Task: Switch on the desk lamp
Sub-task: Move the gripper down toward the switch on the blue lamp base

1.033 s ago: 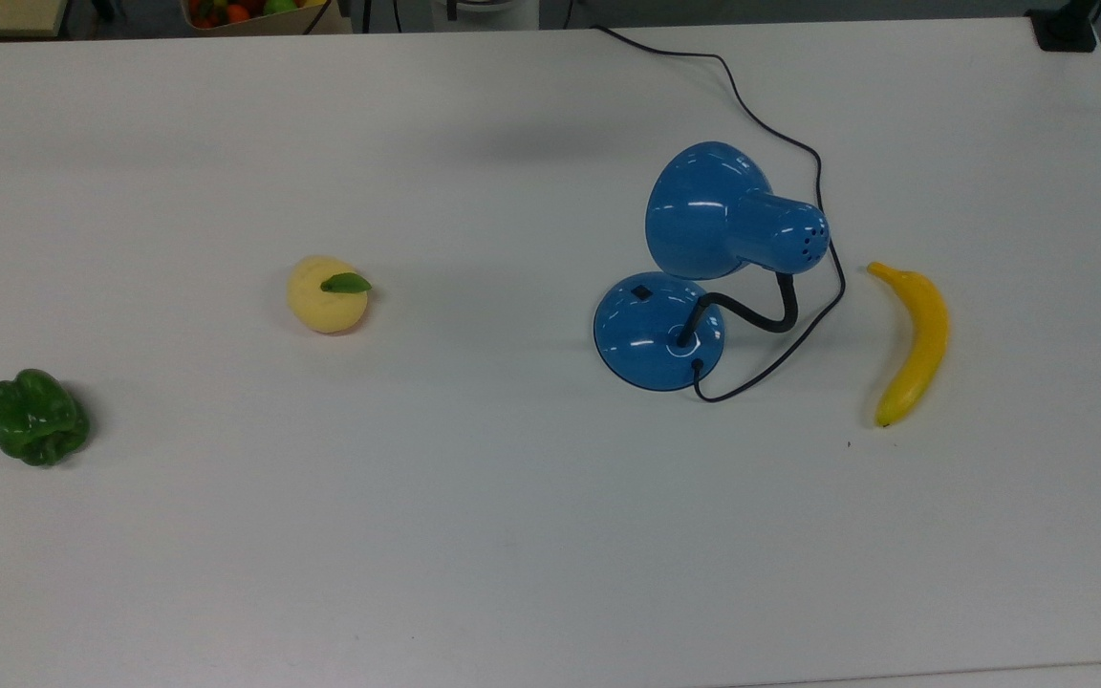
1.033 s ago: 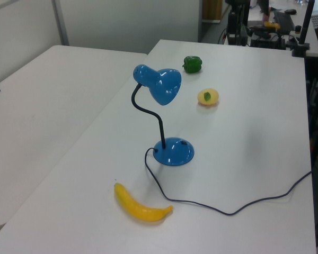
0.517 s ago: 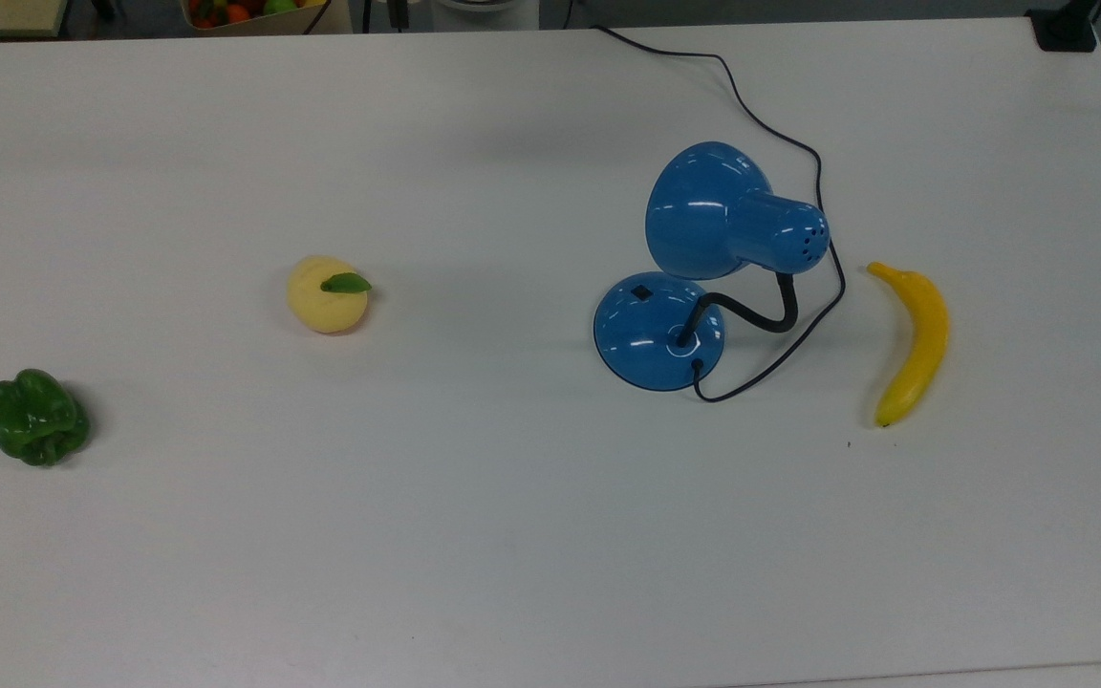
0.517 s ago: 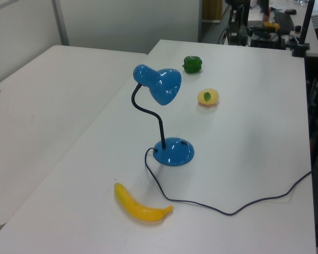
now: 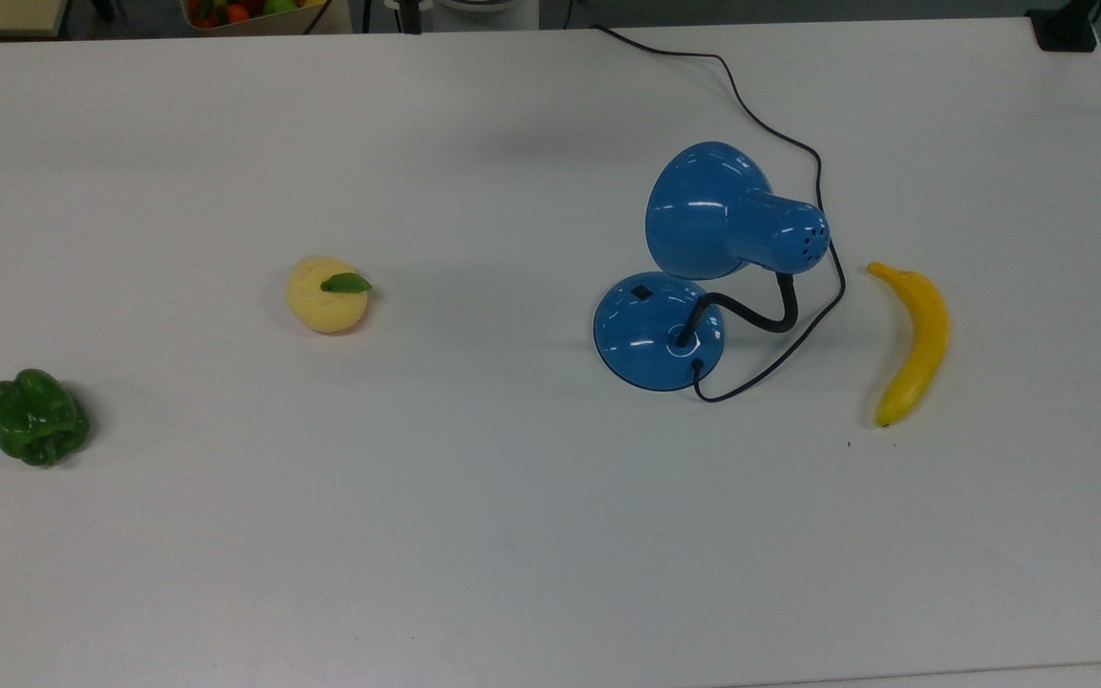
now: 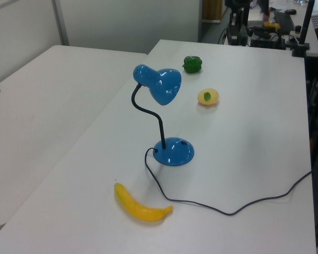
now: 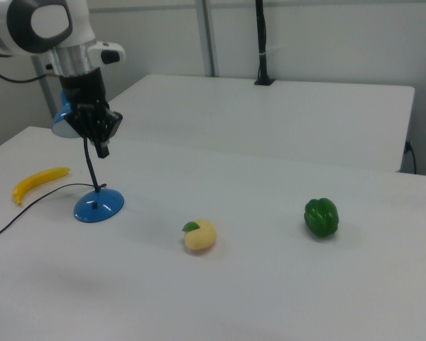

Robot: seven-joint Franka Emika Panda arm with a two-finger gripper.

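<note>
- Desk lamp (image 5: 694, 277) standing on the white table (image 5: 512, 535), between a yellow banana (image 5: 914, 344) on the top view's right and a pale yellow fruit (image 5: 328, 294) well apart on the top view's left.
- Domed blue base (image 5: 658, 332) flat on the table, small black switch (image 5: 641, 292) on its upper slope, on the side away from the gooseneck (image 5: 751, 313) socket.
- Shade (image 5: 723, 222) hanging partly above the base in the top view, near the switch; unlit as far as can be judged.
- Thin dark cord (image 5: 780, 134) looping from the base past the shade and off the table's far edge.
- Gripper (image 7: 103, 138) in the right view, raised well above the table in front of the shade and gooseneck, pointing down; fingers pressed together, holding nothing.
- Step in hand, by judgement: approach to the switch, not yet touched.
- Best done by coming down from the side of the base away from the shade, clear of the gooseneck, then pressing the switch with one fingertip, straight and gently, so that the light base neither slides nor tips.
- Worth keeping clear of the cord loop beside the base.
- Hard to make out: switch position, on or off, and the inside of the shade.
- Green pepper (image 5: 37, 418) far beyond the pale fruit from the lamp, no part in the task.
</note>
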